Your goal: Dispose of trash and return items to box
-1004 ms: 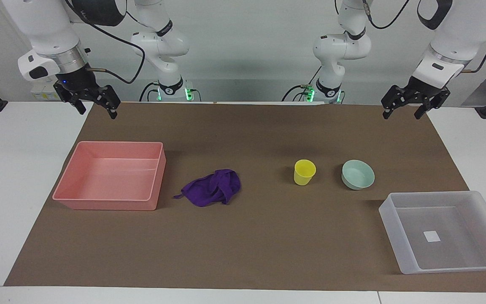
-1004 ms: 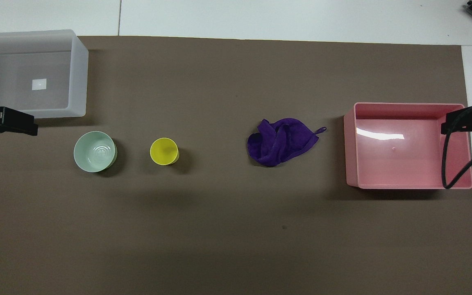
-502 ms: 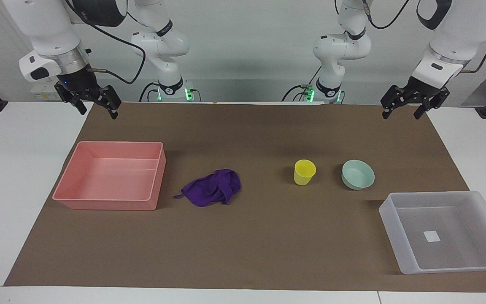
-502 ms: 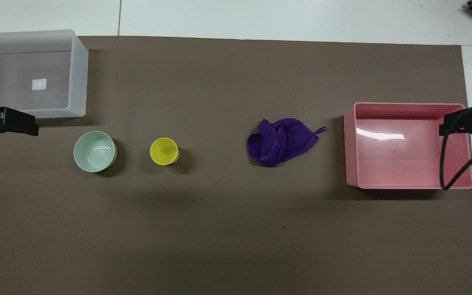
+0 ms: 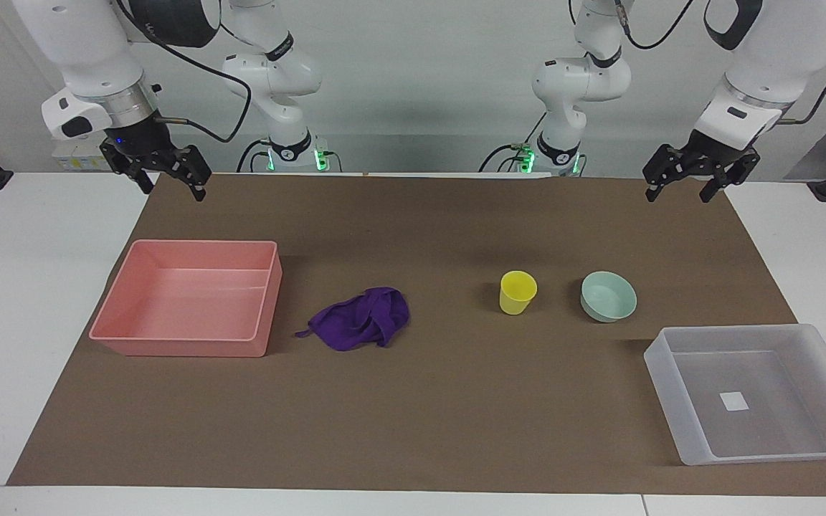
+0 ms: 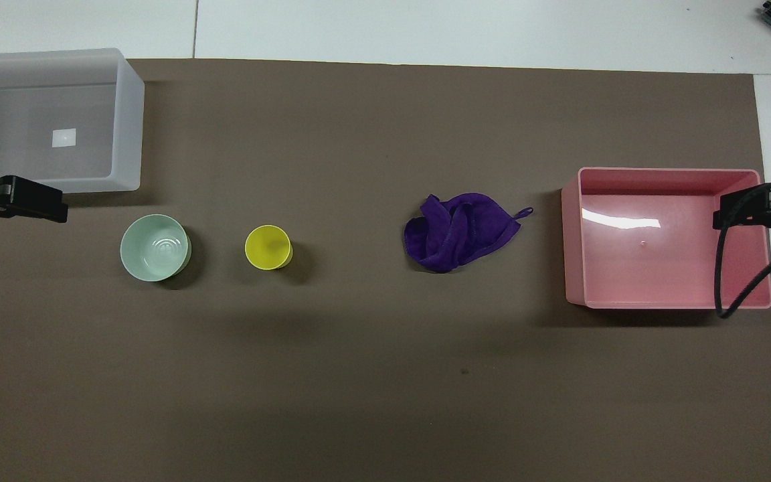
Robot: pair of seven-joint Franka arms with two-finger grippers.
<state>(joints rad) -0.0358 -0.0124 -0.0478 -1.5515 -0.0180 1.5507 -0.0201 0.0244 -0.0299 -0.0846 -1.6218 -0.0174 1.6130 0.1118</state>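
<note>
While both tools hung wide and empty — left tool point(image 5: 684, 187), right tool point(image 5: 167, 179) — cloth point(image 5: 361, 317), cup point(image 5: 518, 291) and bowl point(image 5: 608, 295) lay unsorted between pink bin point(image 5: 187, 342) and box point(image 5: 671, 387).

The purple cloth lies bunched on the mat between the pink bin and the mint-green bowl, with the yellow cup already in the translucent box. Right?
Not quite. The yellow cup stands on the mat beside the mint-green bowl, not in the translucent box; the facing view shows it. The rest holds.
</note>
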